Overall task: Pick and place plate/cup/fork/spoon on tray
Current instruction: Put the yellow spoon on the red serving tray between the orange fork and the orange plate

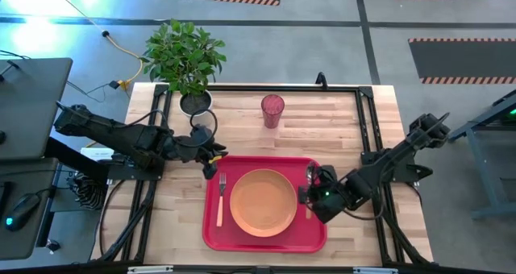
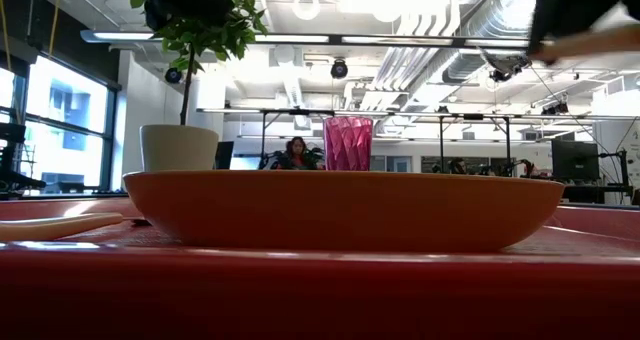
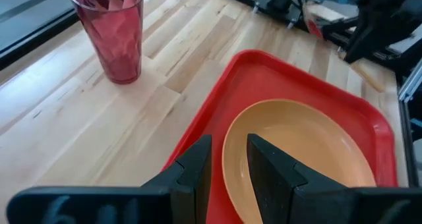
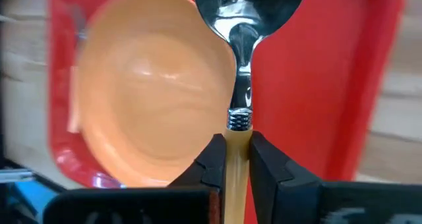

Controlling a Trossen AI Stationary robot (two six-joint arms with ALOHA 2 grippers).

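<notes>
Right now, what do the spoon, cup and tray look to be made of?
Spoon: bowl looks like polished metal, mirror reflections; handle matte orange, probably plastic, clamped in the right gripper. Cup: translucent pink-red, faceted, likely plastic. Tray: opaque red with a soft sheen and a moulded rim, likely plastic.

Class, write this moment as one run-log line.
Right gripper: jaws shut on orange-handled metal spoon, over red plastic tray | on tray: round orange plate, orange-handled fork | off tray: pink tumbler

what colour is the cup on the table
Translucent pink-red cup; clearest in the left wrist view.
</notes>
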